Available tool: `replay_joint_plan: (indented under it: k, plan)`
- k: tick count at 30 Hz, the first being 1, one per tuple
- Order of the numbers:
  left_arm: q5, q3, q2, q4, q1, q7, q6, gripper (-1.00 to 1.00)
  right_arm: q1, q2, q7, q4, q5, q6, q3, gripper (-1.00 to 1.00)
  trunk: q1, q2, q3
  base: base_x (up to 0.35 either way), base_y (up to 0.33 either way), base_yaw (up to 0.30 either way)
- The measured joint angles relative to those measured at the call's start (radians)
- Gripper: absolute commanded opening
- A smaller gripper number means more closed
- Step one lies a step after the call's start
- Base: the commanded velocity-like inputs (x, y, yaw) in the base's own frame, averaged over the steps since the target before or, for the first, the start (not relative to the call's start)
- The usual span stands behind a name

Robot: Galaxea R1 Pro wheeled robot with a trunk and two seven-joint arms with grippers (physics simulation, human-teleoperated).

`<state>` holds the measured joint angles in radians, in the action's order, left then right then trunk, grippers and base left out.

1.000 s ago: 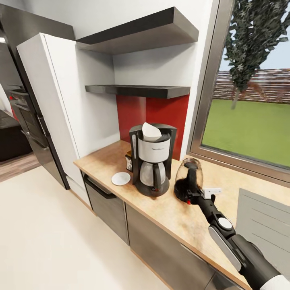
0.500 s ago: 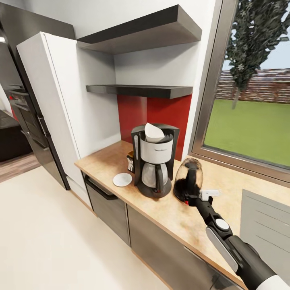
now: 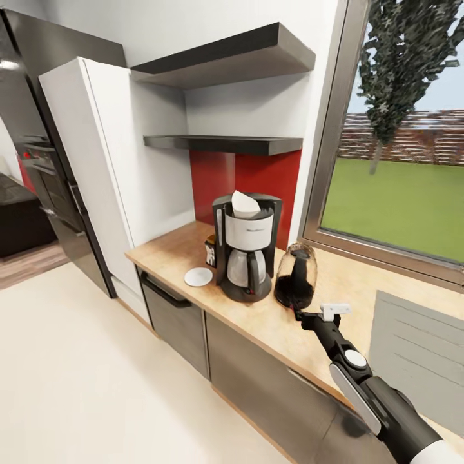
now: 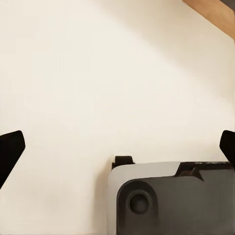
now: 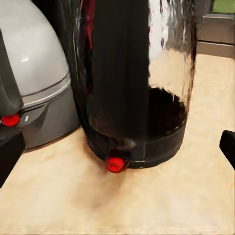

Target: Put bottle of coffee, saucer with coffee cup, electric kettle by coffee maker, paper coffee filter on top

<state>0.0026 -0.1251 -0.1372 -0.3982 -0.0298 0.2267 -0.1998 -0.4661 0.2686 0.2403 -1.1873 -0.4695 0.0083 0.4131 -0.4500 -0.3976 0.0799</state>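
Observation:
The coffee maker (image 3: 247, 248) stands on the kitchen countertop (image 3: 173, 248) with the paper coffee filter (image 3: 243, 203) on top. The bottle of coffee (image 3: 210, 250) sits just left of it, in front of that the saucer (image 3: 198, 277). The electric kettle (image 3: 296, 276) stands upright right of the machine. My right gripper (image 3: 301, 314) is open just in front of the kettle's base, apart from it. In the right wrist view the kettle (image 5: 139, 88) with its red switch (image 5: 115, 164) fills the gap ahead of the gripper (image 5: 119, 152). My left gripper (image 4: 117, 149) is open over the floor. The coffee cup is out of view.
The thin black kitchen shelf (image 3: 225, 143) and a thicker grey shelf (image 3: 225, 58) hang above the machine. A tall white cabinet (image 3: 109, 167) bounds the counter's left end, a window (image 3: 399, 174) its right. Steel sink drainer (image 3: 419, 348) lies at right. Pale floor (image 3: 84, 374) spreads in front.
My right gripper has drawn back from the kettle's handle, leaving the kettle standing on the counter. The whole head view has shifted a little, so the camera moved.

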Motion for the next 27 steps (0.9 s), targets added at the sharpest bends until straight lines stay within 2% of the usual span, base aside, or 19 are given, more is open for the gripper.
replay_joint_plan:
  k: [12, 21, 22, 24, 27]
  plan:
    - [0.0, 0.004, -0.001, 0.0, 0.0, 0.0, 0.002, 1.0, 0.0, -0.002, -0.003, -0.006, -0.003, 0.0, 0.004, 1.0, 0.0, 0.0, 0.0, -0.249, 0.202, 0.0]
    - [0.0, 0.004, 0.0, -0.001, 0.0, 0.0, 0.002, 1.0, 0.001, -0.028, -0.005, -0.006, -0.003, 0.0, 0.012, 1.0, 0.0, 0.0, 0.0, -0.194, 0.235, 0.0]
    - [0.0, 0.004, 0.0, 0.0, 0.0, 0.0, 0.001, 1.0, 0.001, -0.031, -0.005, -0.006, -0.004, 0.0, 0.029, 1.0, 0.0, 0.0, 0.0, -0.092, 0.103, 0.0]
    - [0.0, 0.004, 0.0, 0.0, 0.0, 0.0, 0.001, 1.0, 0.001, -0.036, -0.006, -0.006, -0.003, -0.004, 0.103, 1.0, 0.001, 0.0, 0.0, -0.048, 0.054, 0.0]
    - [0.0, 0.004, 0.0, 0.0, 0.0, 0.0, 0.0, 1.0, 0.001, -0.04, -0.003, -0.008, 0.01, -0.055, 0.268, 1.0, 0.001, 0.0, 0.0, -0.017, 0.019, 0.0]
